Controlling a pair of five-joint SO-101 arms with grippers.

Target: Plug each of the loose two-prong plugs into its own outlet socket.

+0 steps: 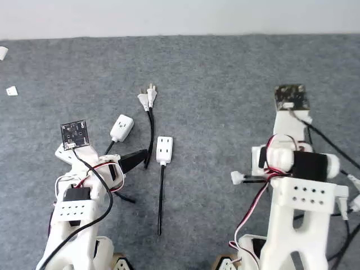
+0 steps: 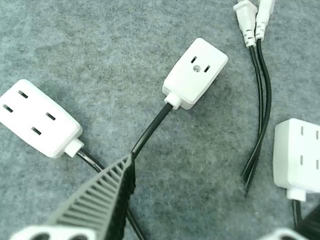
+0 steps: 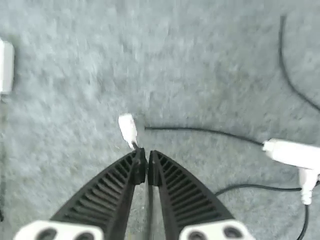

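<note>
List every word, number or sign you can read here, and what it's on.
No text is readable.
Outlet sockets: plain white faces with slots and no print.
Plugs: no marking visible.
Circuit boards on the arms: any marks are too small to read.
White scrap at the table's edge: too small to tell.

Two loose plugs (image 1: 147, 97) lie together on the grey surface (image 1: 225, 79). A tilted socket (image 1: 121, 128) rests just beyond the left hand (image 1: 134, 160). A second socket (image 1: 164, 149) lies just beside that hand's black tip.
</note>
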